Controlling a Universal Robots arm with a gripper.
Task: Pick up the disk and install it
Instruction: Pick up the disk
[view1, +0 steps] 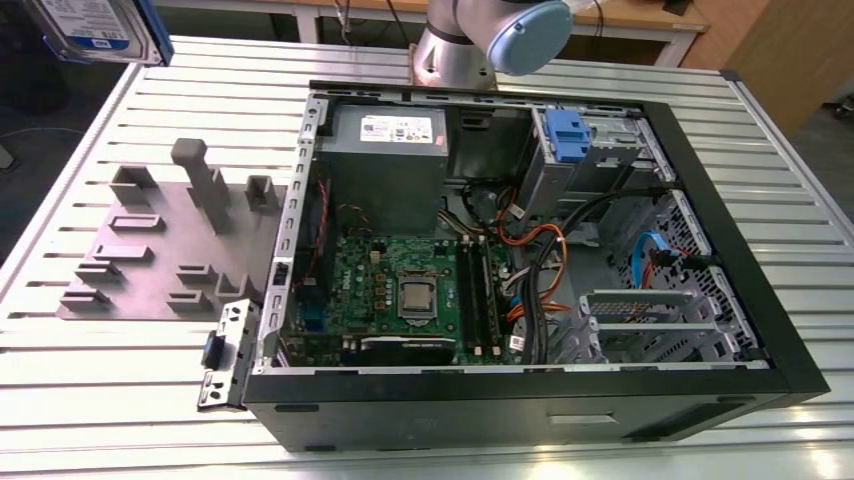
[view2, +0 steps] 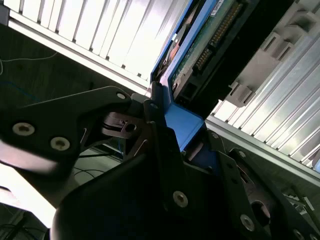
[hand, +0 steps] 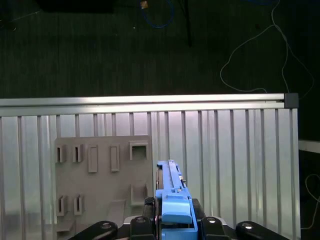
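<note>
**Position.** The disk (view1: 96, 30), a flat silver-metal hard drive with a white-and-blue label and a blue plastic carrier frame, is off the desk. It hangs well apart from the open black computer case (view1: 747, 330), beyond that case's far corner on the exterior view's left.

**Grasp.** The end effector (view2: 181, 125) is clenched on the disk's blue frame. In the second wrist view its black fingers (view2: 159, 107) pinch the plastic edge, not the metal body.

**Risks (judgement).**
- The frame is smooth moulded plastic held by a narrow edge, so the disk could pivot or slip under a sideways load.
- The underside carries a bare green circuit board with a connector row, and a knock against the case's sheet-metal rim could damage it.
- Inside the case, loose orange and black cables (view1: 534, 240) lie close to the drive bay with its bare blue plastic bracket (view1: 567, 135) and could snag or block a seating.
- A tilted entry could jam the frame against the bay walls.

**Materials.**
- The desk (view1: 134, 400) is ribbed aluminium slats, hard and reflective.
- Beside the case on the exterior view's left lies a matt grey plastic fixture plate (view1: 147, 250) with upright slotted holders.
- The case holds a green motherboard (view1: 400, 290) and a grey metal box (view1: 387, 140).
</note>
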